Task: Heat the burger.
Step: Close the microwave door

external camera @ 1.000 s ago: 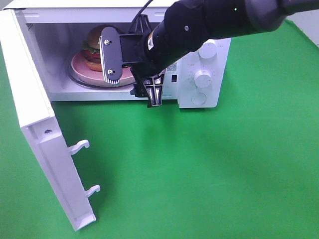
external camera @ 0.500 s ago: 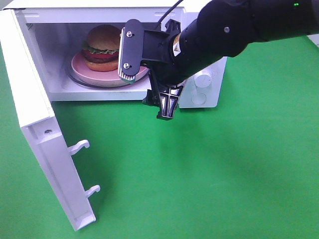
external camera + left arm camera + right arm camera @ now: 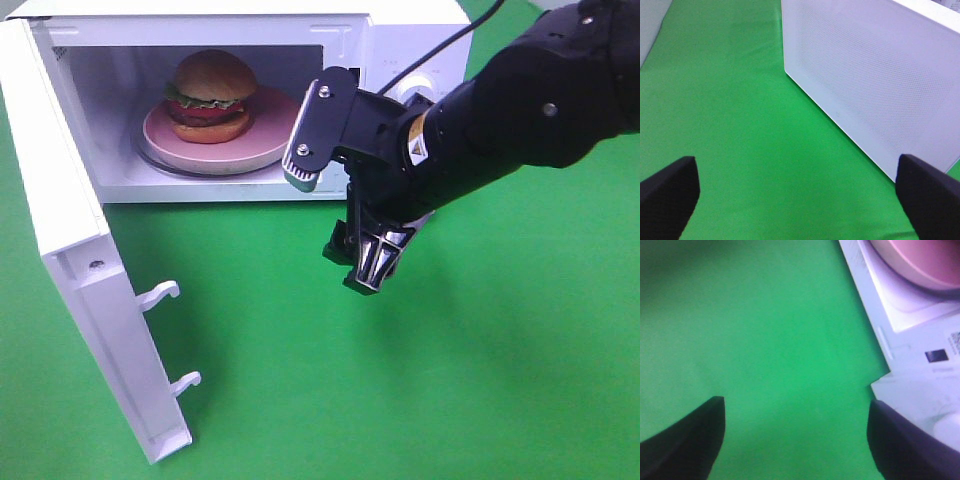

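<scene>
The right gripper (image 3: 333,228) hung with jaws wide apart, holding nothing, on a dark arm (image 3: 520,110) angled downward. The left gripper (image 3: 797,200) was likewise spread, empty.

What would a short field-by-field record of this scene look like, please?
burger: on the pink plate, inside the microwave
microwave door: open, swung wide to the left
right gripper: jaws open, empty, outside the microwave, over the green cloth
left gripper: jaws open, empty, seen only in its wrist view
task status: burger in place, door not yet shut
</scene>
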Motion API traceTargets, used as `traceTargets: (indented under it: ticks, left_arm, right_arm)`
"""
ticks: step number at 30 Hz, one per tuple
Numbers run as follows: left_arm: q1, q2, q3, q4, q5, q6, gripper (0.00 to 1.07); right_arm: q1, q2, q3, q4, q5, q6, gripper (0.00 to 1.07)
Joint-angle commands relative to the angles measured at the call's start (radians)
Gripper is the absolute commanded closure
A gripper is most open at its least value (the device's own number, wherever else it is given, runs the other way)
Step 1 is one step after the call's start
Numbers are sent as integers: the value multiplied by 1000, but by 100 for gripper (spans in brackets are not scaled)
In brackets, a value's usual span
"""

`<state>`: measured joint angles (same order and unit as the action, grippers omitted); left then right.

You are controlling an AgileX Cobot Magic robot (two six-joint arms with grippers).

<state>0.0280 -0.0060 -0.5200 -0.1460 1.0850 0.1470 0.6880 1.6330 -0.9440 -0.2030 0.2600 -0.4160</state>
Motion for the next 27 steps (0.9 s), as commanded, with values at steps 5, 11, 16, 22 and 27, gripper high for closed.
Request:
traceTargets:
  ticks: [5,11,16,22,27]
  left_arm:
    - [0,-15,3,-1,-12,-2,7]
    - [0,-15,3,-1,-12,-2,7]
    - [0,-15,3,-1,-12,-2,7]
    - [0,-15,3,-1,-12,-2,7]
    - [0,-15,3,-1,-12,-2,7]
  right_arm:
    - [1,-94,87,3,87,191,31]
    - [1,-161,101,4,243,319,31]
    - [1,-221,101,4,397,390,31]
    - [1,-281,101,4,593,422,31]
    - [1,-321,101,23,668,429,31]
